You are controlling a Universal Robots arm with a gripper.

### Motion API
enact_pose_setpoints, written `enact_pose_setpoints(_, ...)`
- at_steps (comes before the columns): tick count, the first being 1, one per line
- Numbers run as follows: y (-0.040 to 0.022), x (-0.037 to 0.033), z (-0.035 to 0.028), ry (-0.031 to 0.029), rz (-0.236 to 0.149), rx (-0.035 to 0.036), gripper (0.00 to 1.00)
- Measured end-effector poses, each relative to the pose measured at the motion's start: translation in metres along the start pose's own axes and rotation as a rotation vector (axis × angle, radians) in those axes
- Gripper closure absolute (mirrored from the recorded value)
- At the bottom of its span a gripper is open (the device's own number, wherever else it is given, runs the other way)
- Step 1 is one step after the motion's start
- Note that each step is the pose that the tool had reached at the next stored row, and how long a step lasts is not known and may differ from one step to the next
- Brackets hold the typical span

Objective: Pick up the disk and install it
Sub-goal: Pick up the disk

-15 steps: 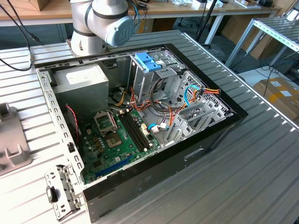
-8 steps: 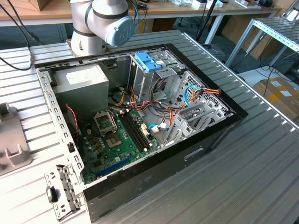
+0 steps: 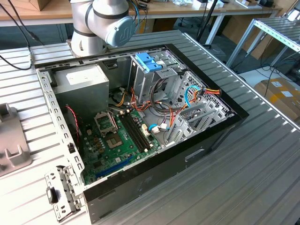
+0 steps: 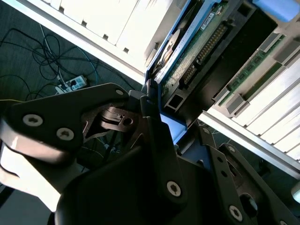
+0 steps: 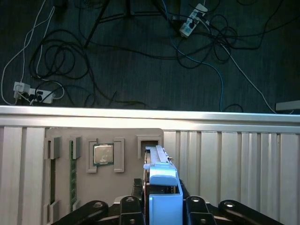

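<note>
Tool [image 5: 164, 208] grips disk [image 5: 162, 180] by ribbed table [image 5: 234, 159]; cables [image 5: 61, 58] strewn across dark floor [image 5: 140, 75].

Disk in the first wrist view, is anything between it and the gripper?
Nothing visible. The disk hangs on edge above the grey holder, and the gripper is directly at it, flanking both sides.

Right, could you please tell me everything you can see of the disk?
The disk is a flat drive clipped in a light-blue plastic frame. In the second wrist view one face shows a green circuit board with a dark connector at one end. It hangs on edge, its far end above the grey holder plate on the ribbed metal table. The gripper is shut on it, with a finger against each broad side.
</note>
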State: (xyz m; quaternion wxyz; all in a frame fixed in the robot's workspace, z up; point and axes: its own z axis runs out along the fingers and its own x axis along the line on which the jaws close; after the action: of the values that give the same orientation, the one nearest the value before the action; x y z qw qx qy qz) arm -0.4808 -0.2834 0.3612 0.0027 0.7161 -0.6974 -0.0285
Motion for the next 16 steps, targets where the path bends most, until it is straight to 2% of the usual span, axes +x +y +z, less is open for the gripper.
enact_pose_setpoints(6,0.0004,-0.0003,-0.0080,-0.0001,0.000,-0.0001,0.63)
enact_pose_setpoints(16,0.0007,-0.0006,-0.0163,-0.0003,0.000,0.0000,0.63)
